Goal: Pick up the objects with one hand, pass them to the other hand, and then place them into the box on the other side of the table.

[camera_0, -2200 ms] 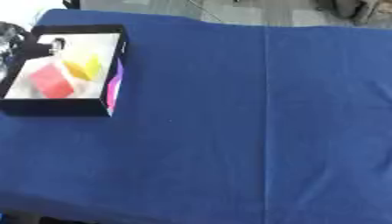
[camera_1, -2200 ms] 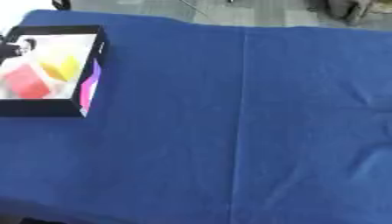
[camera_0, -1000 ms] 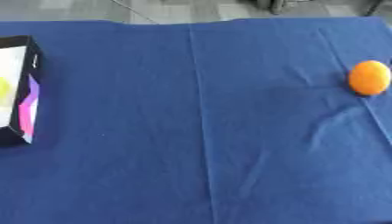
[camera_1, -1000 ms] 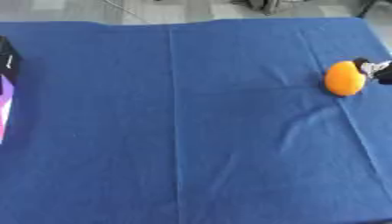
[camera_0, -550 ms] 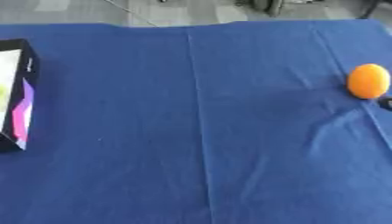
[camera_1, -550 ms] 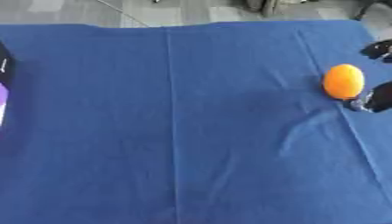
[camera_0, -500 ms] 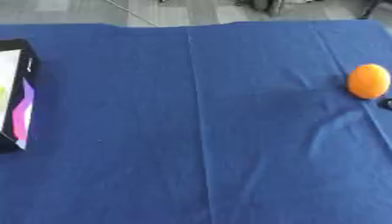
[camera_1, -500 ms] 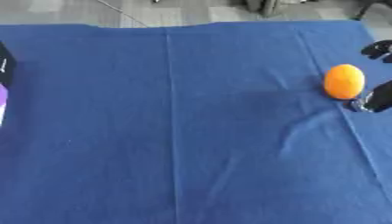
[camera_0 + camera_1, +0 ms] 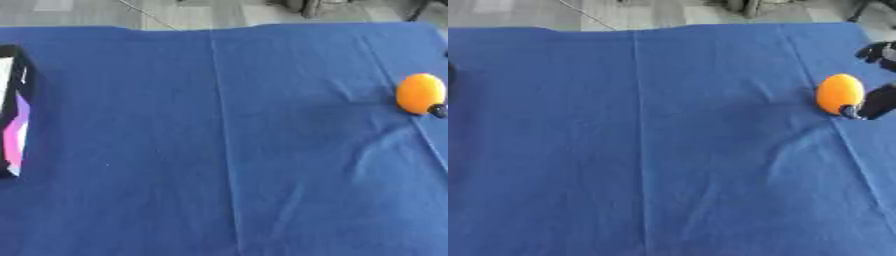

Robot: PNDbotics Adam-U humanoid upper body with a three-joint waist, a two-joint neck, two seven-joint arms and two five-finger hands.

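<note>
Reaching in from the far right edge, the right hand [image 9: 877, 102] is at the pick-up step, with nothing lifted yet. Its fingers [image 9: 875, 50] look spread apart either side of the orange object [image 9: 839, 93], one dark tip touching the object's lower right, another beyond it; though most of the hand is cut off, so how they stand is hard to judge. The orange object rests on the blue-covered worktop [image 9: 667, 150]. Well apart from the fingers, at the opposite edge, sits the box [image 9: 16, 110]. Next, the fingers need to close round the object and lift it for the hand-over. No left hand shows.
</note>
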